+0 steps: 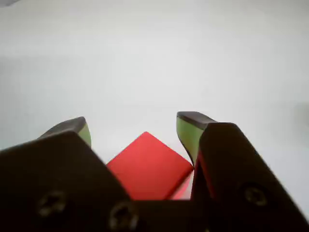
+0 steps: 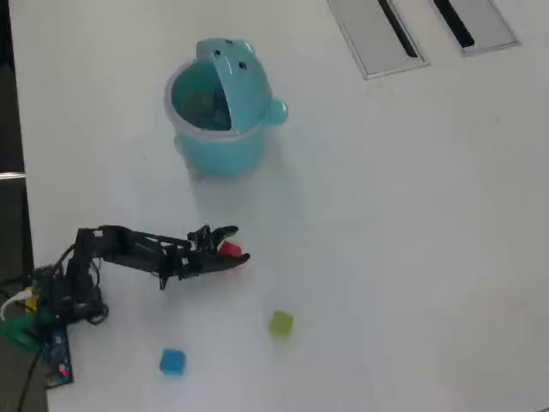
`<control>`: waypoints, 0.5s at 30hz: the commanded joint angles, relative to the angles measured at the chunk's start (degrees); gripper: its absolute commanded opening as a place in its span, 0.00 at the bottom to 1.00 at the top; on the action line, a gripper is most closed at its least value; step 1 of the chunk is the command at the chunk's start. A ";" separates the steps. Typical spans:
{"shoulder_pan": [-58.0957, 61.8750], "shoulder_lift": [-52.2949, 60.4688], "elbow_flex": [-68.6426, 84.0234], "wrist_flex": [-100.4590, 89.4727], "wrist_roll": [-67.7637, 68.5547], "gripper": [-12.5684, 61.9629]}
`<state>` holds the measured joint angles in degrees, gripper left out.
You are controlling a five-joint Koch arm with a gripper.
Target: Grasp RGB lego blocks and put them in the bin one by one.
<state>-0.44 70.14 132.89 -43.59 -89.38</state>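
Observation:
A red lego block lies on the white table between my two green-padded fingers. My gripper stands open around it; the right finger's pad looks close to the block's right corner, the left one is apart from it. A yellow-green block sits to the lower right of the gripper in the overhead view, and a light blue block lies near the arm's base. The teal bin stands above the gripper in that view, its lid tipped up and open.
Two flat grey slotted panels lie at the top right of the overhead view. The arm's base with wires sits at the left table edge. White tabletop stretches to the right.

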 commanded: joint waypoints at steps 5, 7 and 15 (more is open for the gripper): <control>1.49 14.77 0.79 6.15 -0.44 0.60; 1.76 18.98 1.05 10.81 -0.79 0.60; 1.67 20.92 6.86 12.48 -3.60 0.60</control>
<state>1.32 89.47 141.06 -30.41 -92.72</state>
